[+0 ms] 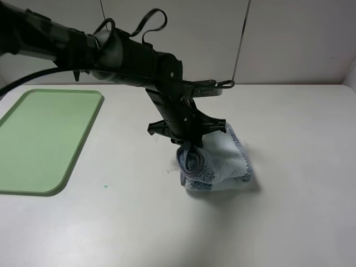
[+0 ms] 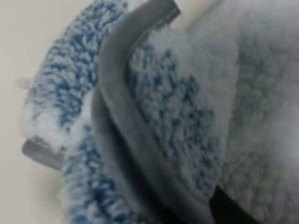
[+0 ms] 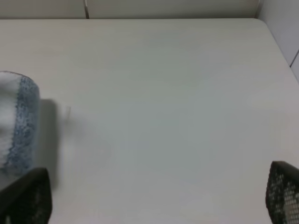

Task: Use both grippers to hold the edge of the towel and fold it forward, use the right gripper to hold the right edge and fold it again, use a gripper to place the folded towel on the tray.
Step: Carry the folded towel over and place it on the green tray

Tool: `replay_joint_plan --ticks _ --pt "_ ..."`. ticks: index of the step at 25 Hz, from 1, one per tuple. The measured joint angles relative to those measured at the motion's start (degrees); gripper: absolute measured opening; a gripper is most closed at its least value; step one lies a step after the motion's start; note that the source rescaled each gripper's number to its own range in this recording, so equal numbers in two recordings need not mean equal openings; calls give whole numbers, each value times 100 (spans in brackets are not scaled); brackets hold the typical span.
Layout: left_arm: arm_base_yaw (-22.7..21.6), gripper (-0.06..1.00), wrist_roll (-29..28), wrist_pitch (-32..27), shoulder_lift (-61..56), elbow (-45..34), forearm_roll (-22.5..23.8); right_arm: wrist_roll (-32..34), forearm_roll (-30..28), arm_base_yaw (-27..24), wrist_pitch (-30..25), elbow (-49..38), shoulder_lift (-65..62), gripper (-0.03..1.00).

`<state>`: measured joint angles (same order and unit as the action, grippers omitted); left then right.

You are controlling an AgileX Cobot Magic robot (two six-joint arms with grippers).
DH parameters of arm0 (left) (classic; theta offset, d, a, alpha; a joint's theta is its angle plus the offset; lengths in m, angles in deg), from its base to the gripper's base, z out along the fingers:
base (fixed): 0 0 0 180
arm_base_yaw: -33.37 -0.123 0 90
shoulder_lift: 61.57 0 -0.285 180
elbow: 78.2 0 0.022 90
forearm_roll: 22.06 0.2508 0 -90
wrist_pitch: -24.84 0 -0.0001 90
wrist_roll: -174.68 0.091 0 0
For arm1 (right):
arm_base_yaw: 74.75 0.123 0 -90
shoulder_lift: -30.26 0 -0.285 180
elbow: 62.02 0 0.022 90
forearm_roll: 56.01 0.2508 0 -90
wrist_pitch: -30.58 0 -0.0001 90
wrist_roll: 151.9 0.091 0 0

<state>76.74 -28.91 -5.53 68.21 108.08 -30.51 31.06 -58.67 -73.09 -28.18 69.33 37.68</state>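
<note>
The folded towel [image 1: 219,164], blue-grey and white, hangs bunched from my left gripper at centre right. My left gripper [image 1: 192,146] reaches across from the left and is shut on the towel's top left part. The left wrist view is filled with the fluffy towel [image 2: 187,107] and its grey hem [image 2: 117,121]; a dark finger [image 2: 229,207] shows beneath the cloth. My right gripper [image 3: 156,196] is open and empty, its fingertips wide apart over bare table, with the towel [image 3: 16,121] off to one side. The light-green tray [image 1: 44,139] lies at the far left with nothing on it.
The white table [image 1: 289,211] ends at a pale wall behind. The left arm [image 1: 122,53] stretches over the table from the upper left, above the gap between tray and towel. A tiny green speck [image 1: 105,186] lies near the tray.
</note>
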Motion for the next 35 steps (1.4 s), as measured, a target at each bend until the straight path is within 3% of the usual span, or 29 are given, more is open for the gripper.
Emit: replay_joint_plan --ticks 6,14,22,35 --pt "-403 19 564 -592 -416 -23 231 0 0 0 0 0 0 100" --pt "-1182 19 1079 -671 -1028 -758 256 0 0 0 0 0 0 100" --pt "-2318 19 1570 -705 -1795 -1501 293 0 0 0 0 0 0 100" --pt "-4179 19 2506 -784 -2026 -1571 321 0 0 0 0 0 0 100"
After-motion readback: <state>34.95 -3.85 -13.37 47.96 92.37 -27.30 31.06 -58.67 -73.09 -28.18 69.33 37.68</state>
